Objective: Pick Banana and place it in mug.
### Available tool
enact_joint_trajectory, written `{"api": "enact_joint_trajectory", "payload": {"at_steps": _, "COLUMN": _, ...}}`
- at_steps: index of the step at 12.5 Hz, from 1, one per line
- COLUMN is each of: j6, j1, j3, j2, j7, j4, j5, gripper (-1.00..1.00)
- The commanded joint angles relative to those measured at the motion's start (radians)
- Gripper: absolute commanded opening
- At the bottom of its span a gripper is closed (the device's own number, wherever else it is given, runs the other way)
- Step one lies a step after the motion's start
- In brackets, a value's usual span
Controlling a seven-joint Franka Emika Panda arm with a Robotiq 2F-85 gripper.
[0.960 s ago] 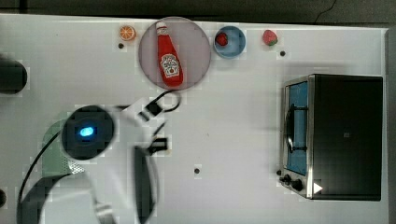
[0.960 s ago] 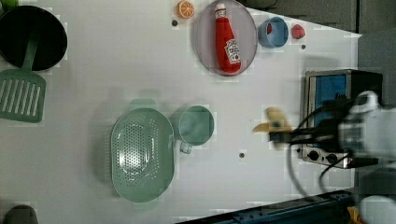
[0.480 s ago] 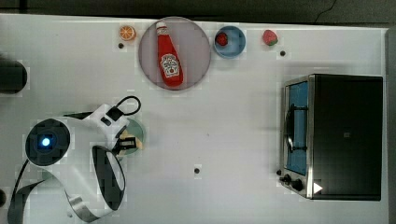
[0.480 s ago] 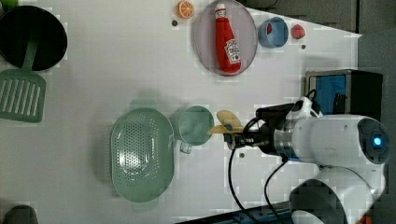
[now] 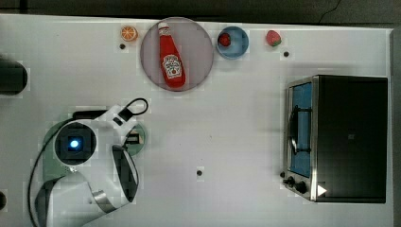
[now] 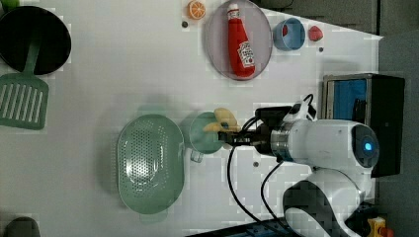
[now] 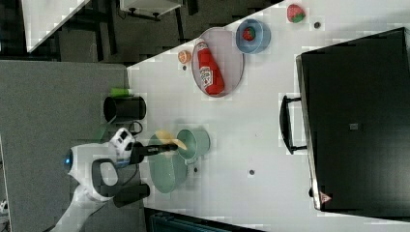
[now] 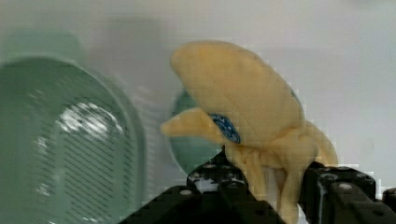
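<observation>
The banana (image 8: 243, 102) is a yellow plush bunch, and my gripper (image 8: 275, 186) is shut on its stem end. In the left view the banana (image 6: 222, 121) hangs over the right rim of the pale teal mug (image 6: 203, 136), with the gripper (image 6: 233, 137) just to the left view's right of it. The right view shows the banana (image 7: 170, 139) at the mug's (image 7: 196, 142) edge. In the top view the arm covers most of the mug (image 5: 141, 138). The wrist view has the mug (image 8: 187, 149) behind the banana.
A green perforated strainer (image 6: 148, 165) sits close beside the mug. A pink plate (image 6: 220, 54) carries a ketchup bottle (image 6: 239, 42). A blue bowl (image 6: 288, 34), a toaster oven (image 5: 340, 137), a black pan (image 6: 32, 39) and a green spatula (image 6: 22, 101) stand around the table.
The arm has carried the banana down and toward the left view's left, and it now hangs over the mug.
</observation>
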Motion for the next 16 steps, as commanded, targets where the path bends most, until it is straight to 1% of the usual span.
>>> {"api": "enact_joint_trajectory", "payload": {"at_steps": 1, "j6": 0.022, "j1": -0.009, "j3": -0.001, "j2": 0.045, "j7": 0.085, "j4": -0.016, "j5": 0.020, "gripper": -0.09}}
{"api": "enact_joint_trajectory", "payload": {"at_steps": 4, "j6": 0.023, "j1": -0.008, "j3": 0.002, "j2": 0.050, "j7": 0.085, "j4": -0.013, "j5": 0.020, "gripper": 0.58}}
{"api": "enact_joint_trajectory", "payload": {"at_steps": 6, "j6": 0.021, "j1": -0.009, "j3": 0.002, "j2": 0.021, "j7": 0.085, "j4": -0.011, "j5": 0.020, "gripper": 1.00}}
{"api": "enact_joint_trajectory", "payload": {"at_steps": 8, "j6": 0.014, "j1": -0.016, "j3": -0.010, "j2": -0.042, "j7": 0.085, "j4": -0.011, "j5": 0.022, "gripper": 1.00}}
{"api": "enact_joint_trajectory", "payload": {"at_steps": 10, "j6": -0.021, "j1": -0.029, "j3": -0.047, "j2": -0.131, "j7": 0.085, "j4": -0.009, "j5": 0.022, "gripper": 1.00}}
{"api": "enact_joint_trajectory", "payload": {"at_steps": 13, "j6": -0.134, "j1": -0.052, "j3": -0.163, "j2": -0.273, "j7": 0.085, "j4": 0.033, "j5": 0.022, "gripper": 1.00}}
{"api": "enact_joint_trajectory", "payload": {"at_steps": 16, "j6": -0.354, "j1": -0.073, "j3": -0.309, "j2": -0.361, "j7": 0.085, "j4": 0.136, "j5": 0.022, "gripper": 1.00}}
